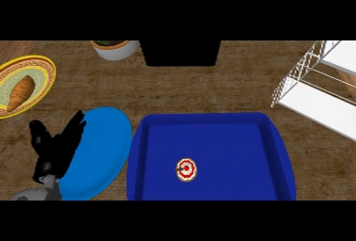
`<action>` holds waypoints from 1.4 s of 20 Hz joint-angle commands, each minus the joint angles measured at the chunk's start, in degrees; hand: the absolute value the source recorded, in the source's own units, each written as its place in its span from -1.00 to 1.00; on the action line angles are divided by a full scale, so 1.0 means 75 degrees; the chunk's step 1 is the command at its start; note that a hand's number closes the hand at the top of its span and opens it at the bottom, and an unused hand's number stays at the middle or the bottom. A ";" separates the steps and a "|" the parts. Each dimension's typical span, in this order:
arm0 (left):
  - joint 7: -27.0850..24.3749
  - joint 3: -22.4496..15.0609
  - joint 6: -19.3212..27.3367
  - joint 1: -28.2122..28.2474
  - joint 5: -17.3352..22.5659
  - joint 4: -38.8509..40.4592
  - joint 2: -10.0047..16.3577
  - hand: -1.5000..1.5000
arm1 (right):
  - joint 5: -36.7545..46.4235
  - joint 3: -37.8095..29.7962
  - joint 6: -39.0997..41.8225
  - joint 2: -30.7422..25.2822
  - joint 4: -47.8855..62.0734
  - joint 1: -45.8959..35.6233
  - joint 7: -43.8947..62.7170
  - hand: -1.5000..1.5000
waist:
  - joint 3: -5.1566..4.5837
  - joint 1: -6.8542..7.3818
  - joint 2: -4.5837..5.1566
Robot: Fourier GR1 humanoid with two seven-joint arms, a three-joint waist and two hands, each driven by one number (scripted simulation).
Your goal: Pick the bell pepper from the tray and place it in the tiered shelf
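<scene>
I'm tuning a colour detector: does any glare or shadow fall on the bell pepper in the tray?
Head view: the bell pepper lies on the blue tray, with bright white glare but no marked shadow on it. Also in the head view, the left robot hand, open over the blue plate, shades no part of the tray.

The blue tray [278, 141] has bare floor on every side of the bell pepper [185, 169], so there is room to come down on it from above; only the tray's raised wall rings it. Between the tray's far right corner and the tiered shelf [316, 101] runs a strip of bare counter [208, 89]; the shelf's wire end faces that gap (thin white bars, slanting). The left hand [59, 141], fingers straight, takes the space over the blue plate [104, 141] just beside the tray's left wall; a pot [115, 49] and a black block [181, 52] stand along the far edge, well apart from the tray.
</scene>
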 commanded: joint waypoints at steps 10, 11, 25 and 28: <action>0.0120 0.0118 -0.0202 -0.0158 0.0038 0.0341 -0.0021 0.00 | -0.0848 -0.1418 0.0932 -0.1972 0.3604 -0.1865 -0.0706 1.00 | -0.0022 0.0089 0.0057; -0.0279 0.0124 -0.0358 -0.0222 -0.0023 0.0797 -0.0035 0.00 | -0.0946 -0.1651 0.0681 -0.1969 0.3670 -0.1291 -0.1371 1.00 | -0.0020 0.0036 0.0069; 0.0299 0.0090 -0.0238 0.0122 -0.0133 -0.0127 -0.0124 0.00 | -0.0326 -0.1058 -0.0748 -0.2275 0.6043 -0.1224 -0.3182 1.00 | -0.0017 0.0140 0.0071; -0.0130 0.0023 -0.0145 -0.0103 -0.0283 0.0493 -0.0423 0.00 | -0.0249 -0.1229 -0.0934 -0.2704 0.6758 -0.1118 -0.3817 1.00 | -0.0018 0.0096 0.0077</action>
